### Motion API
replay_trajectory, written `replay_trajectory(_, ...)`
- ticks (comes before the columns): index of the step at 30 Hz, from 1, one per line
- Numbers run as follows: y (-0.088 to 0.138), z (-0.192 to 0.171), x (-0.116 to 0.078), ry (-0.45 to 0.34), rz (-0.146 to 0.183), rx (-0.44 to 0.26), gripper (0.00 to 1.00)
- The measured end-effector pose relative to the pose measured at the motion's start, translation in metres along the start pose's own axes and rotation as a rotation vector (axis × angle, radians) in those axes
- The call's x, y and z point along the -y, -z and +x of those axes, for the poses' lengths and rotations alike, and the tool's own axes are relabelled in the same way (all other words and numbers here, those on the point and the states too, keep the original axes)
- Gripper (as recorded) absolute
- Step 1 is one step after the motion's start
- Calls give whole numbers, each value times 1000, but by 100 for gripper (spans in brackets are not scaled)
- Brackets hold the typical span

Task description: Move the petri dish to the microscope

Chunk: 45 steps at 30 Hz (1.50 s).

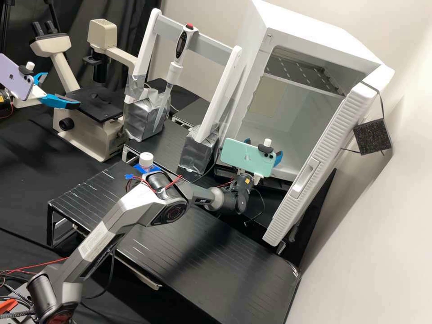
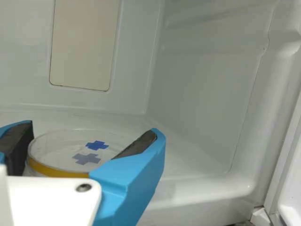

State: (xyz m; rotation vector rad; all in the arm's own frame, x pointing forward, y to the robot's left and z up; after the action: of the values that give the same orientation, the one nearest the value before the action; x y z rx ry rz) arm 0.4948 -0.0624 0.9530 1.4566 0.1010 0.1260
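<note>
A petri dish [image 2: 59, 160] is grasped between the claw's [image 2: 90, 129] fingers, at the open white cabinet [image 2: 202, 94]. Pickup seems underway; careful withdrawal toward the microscope [image 1: 96, 103] is needed next.

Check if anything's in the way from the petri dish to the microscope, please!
Yes. Between the petri dish in the white cabinet and the microscope stands a white frame holding a pipette. Another arm also sticks out by the microscope. Going straight across would probably bump the frame.
</note>
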Motion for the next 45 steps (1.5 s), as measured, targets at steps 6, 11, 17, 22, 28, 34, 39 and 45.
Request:
replay_trajectory(6,0,0,0,0,0,0,0)
replay_trajectory(11,2,-2,-1,2,0,8,0)
replay_trajectory(17,8,-7,-12,-12,-10,20,0)
replay_trajectory(22,9,-17,-24,-27,-18,43,0)
replay_trajectory(28,12,-28,-27,-23,-9,59,0)
replay_trajectory(34,12,-48,-24,-19,24,76,0)
replay_trajectory(39,7,-76,-25,-66,95,89,0)
replay_trajectory(45,3,-94,-26,-105,148,118,0)
